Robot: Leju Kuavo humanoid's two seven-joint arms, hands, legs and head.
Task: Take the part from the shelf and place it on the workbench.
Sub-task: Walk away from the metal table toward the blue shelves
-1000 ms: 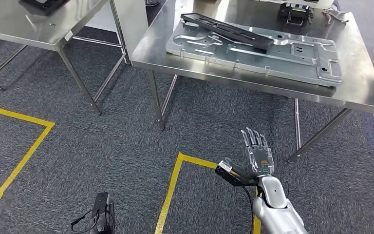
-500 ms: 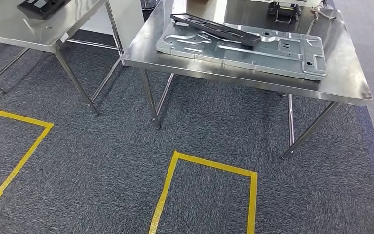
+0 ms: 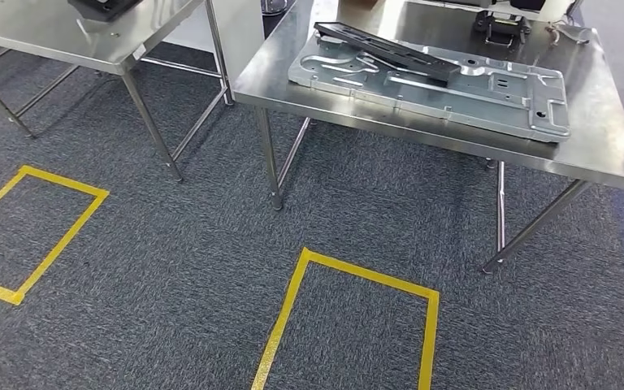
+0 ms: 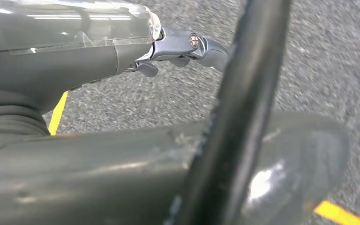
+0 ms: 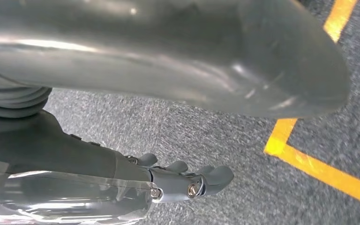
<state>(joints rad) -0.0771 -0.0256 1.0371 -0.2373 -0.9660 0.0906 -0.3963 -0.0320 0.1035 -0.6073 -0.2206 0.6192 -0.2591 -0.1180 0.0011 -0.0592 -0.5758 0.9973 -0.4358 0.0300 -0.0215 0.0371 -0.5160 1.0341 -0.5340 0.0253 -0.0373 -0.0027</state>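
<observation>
Head view: we log a steel bench (image 3: 601, 154) bearing a grey stamped metal plate (image 3: 431, 85) with a black bracket (image 3: 386, 50) lying on it. No writing is legible.

Left wrist view: the left hand (image 4: 122, 154) hangs over carpet, thumb against a dark bar (image 4: 236, 117), the part it holds; we judge a loose grip could let it slip.

Right wrist view: the right hand (image 5: 122, 178) has its fingers (image 5: 187, 180) straight, together, holding nothing.

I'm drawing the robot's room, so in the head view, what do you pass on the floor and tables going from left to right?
Yellow tape square → left steel table → yellow tape rectangle → workbench, which carries a big grey metal plate with a long black part lying across it.
</observation>
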